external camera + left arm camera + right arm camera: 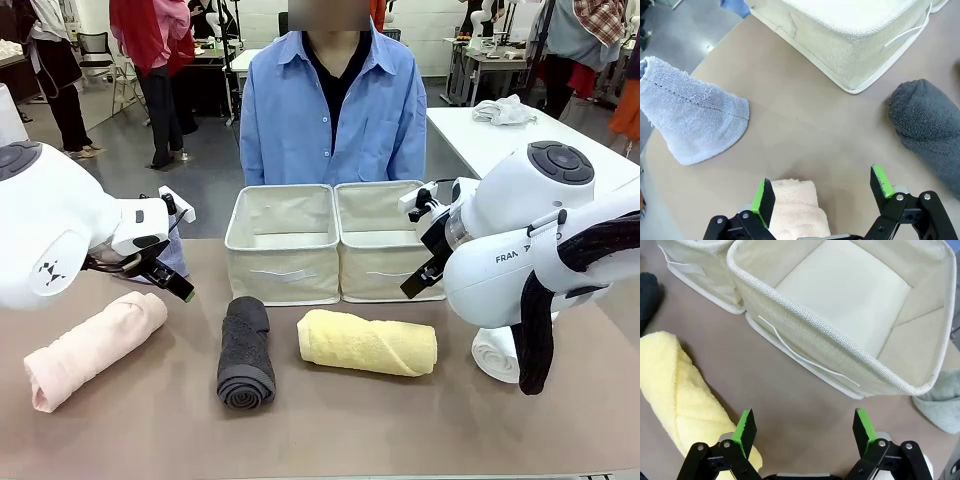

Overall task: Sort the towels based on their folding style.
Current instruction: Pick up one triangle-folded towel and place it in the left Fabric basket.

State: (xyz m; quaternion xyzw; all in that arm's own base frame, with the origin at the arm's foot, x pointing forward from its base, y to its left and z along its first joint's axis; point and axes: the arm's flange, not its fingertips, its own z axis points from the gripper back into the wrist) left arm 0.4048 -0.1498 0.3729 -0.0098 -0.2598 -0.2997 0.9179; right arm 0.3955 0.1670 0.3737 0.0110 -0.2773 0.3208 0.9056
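On the brown table lie a pink rolled towel, a dark grey roll, a yellow roll and a white roll half hidden under my right arm. My left gripper hangs open above the pink roll's far end, with the lavender cone towel just beyond and the dark grey roll to one side. My right gripper is open over bare table beside the yellow roll, facing the right bin. A grey-green towel peeks past that bin's corner.
Two empty beige fabric bins stand side by side at the table's middle back. A person in a blue shirt sits right behind them. The right bin's wall stands close in front of my right gripper.
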